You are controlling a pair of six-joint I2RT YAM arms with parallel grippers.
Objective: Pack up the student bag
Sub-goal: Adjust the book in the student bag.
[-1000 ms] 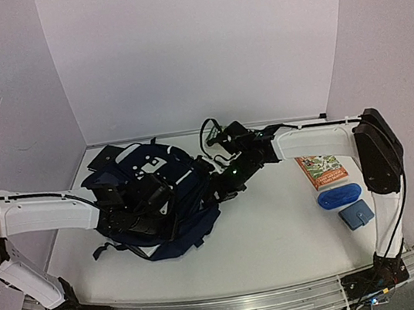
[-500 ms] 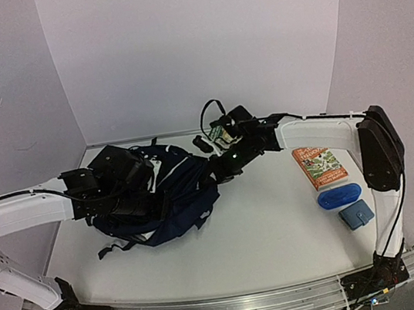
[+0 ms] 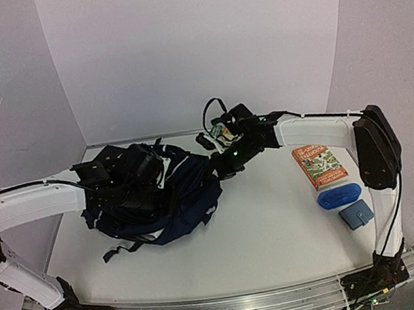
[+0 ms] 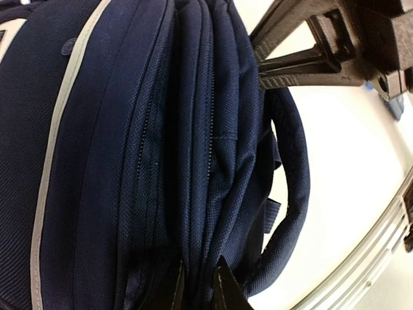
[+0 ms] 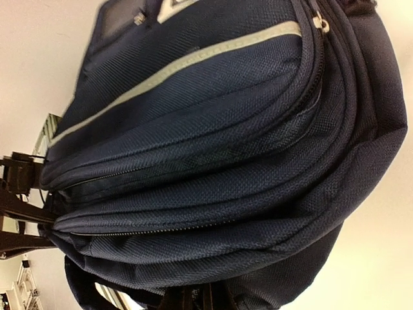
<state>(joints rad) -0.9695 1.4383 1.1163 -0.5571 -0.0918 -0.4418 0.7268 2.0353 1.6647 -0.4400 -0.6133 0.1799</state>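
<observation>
since a second ago the left arm has lifted and drawn back, and the large navy blue fabric student bag [image 3: 190, 196] with pale stripes has bunched up taller, its near edge pulled away from the front of the white tabletop [image 3: 280, 230]. now the bag sits left of centre, tipped on its side between both arms. the left gripper [image 4: 200, 290] is on the bag's middle, a little to the right, nipping a fold of navy fabric beside a zip line. the right gripper [image 3: 221, 168] meets the bag's right edge, clenched tight on the cloth there. well apart to the right lie a colourful book [image 3: 320, 166], a blue oval case [image 3: 339, 197] and a small blue pouch [image 3: 355, 215].
</observation>
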